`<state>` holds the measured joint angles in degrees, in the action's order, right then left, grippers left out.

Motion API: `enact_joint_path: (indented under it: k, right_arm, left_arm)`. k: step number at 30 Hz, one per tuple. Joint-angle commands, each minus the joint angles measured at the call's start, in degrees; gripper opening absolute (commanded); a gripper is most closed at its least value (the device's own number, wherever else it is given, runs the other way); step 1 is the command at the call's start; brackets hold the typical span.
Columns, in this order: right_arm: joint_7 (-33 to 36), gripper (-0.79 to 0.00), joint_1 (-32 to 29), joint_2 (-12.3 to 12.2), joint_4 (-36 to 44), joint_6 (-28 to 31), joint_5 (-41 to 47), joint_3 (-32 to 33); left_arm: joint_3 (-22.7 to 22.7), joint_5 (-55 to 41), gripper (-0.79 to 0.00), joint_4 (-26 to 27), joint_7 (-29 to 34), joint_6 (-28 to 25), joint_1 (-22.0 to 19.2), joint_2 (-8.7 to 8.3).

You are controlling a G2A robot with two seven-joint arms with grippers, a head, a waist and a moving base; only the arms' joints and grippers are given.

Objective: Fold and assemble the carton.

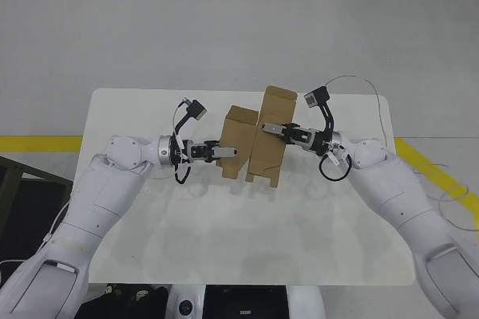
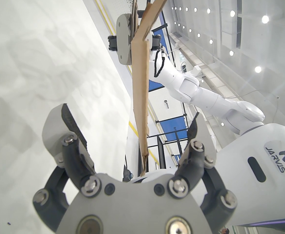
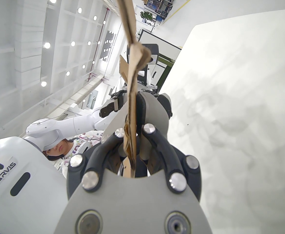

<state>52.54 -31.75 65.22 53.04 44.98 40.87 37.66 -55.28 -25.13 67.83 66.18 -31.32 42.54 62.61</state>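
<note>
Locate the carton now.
Top view: the carton is above the table, far half, clamped in the right gripper, other edge between the left gripper's open fingers.

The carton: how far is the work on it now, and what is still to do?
Done: the carton is up off the table, the right gripper shut on it. In hand: the left gripper is open, fingers either side of the carton's edge. Left: it looks nearly flat, so shaping and closing remain.

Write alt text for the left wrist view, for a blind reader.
The left gripper is open, its fingers spread either side of a flattened brown carton seen edge-on, touching neither. Farther off, the right gripper clamps the carton above the white table.
</note>
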Motion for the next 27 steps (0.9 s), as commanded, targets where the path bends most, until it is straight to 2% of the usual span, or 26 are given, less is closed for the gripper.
enact_joint_path:
  k: [1,2,3,5,19,20,21,22,23,27]
  right_arm:
    - [-0.16,-0.785,-0.23,0.11,0.08,-0.12,-0.48,0.49]
    - [-0.18,-0.785,-0.34,0.17,0.18,-0.22,-0.69,0.71]
    - [-0.18,-0.785,-0.45,0.22,0.27,-0.32,-0.89,0.94]
    - [-0.09,-0.785,-0.75,0.33,0.47,-0.29,-1.05,1.4]
    - [1.15,-0.785,-1.89,1.09,0.37,-1.45,-3.12,4.11]
    - [1.27,-0.748,-1.96,1.14,0.34,-1.53,-3.15,4.3]
    - [1.44,-0.576,-2.02,1.18,0.28,-1.55,-3.2,4.53]
    - [1.51,-0.166,-2.11,1.21,0.22,-1.58,-3.17,4.78]
    - [1.7,0.0,-2.18,1.23,0.17,-1.65,-3.15,5.03]
    - [3.42,0.0,-2.41,1.1,-0.38,-1.82,-2.75,6.4]
  left_arm:
    - [-0.04,0.13,0.0,0.45,0.28,0.19,0.34,-0.03]
    - [-0.18,0.36,-0.32,0.56,0.08,0.07,0.44,-0.05]
    - [-0.28,0.4,-0.52,0.68,-0.16,0.04,0.63,-0.05]
    - [-0.43,0.54,-0.785,0.81,-0.43,0.22,0.94,-0.07]
    - [-1.73,0.75,-0.785,0.98,-0.99,0.78,1.95,-0.19]
    - [-1.82,0.69,-0.785,0.96,-0.99,0.84,1.99,-0.19]
    - [-1.89,0.56,-0.785,0.97,-0.99,0.89,2.04,-0.19]
    - [-1.97,0.4,-0.785,0.95,-0.92,0.96,2.07,-0.19]
    - [-2.08,0.19,-0.785,0.88,-0.87,1.07,2.07,-0.18]
    - [-2.66,-0.67,-0.785,0.32,0.0,3.05,1.79,-0.28]
